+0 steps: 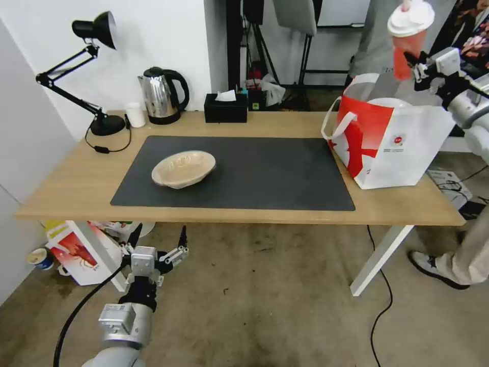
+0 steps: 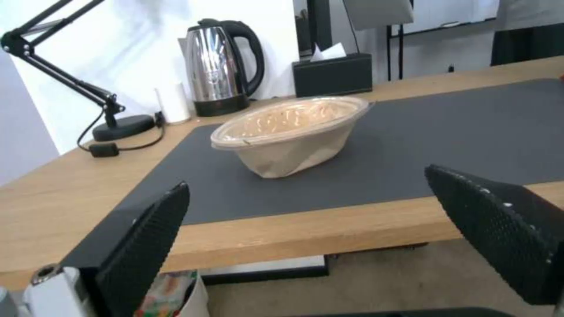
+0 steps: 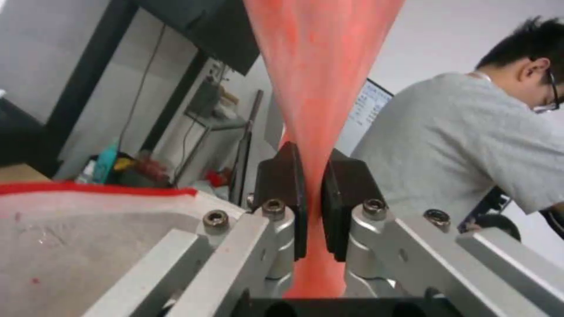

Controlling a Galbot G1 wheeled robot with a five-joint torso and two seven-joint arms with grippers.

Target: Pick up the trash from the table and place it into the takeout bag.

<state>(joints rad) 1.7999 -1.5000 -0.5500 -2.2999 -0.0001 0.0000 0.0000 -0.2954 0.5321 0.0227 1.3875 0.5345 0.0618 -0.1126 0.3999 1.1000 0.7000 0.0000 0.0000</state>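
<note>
So the right gripper (image 3: 313,200) had its fingers clamped tight on the red cup (image 1: 408,45), squashing its thin wall, up at about 1 o'clock over the takeout bag (image 1: 392,140). Looked light and flimsy, so I'd grab low and gently. The beige bowl (image 1: 183,168) sat at 10 o'clock on the tabletop (image 1: 71,188); the left gripper (image 1: 158,244) hung below the edge, fingers wide apart, empty.
</note>
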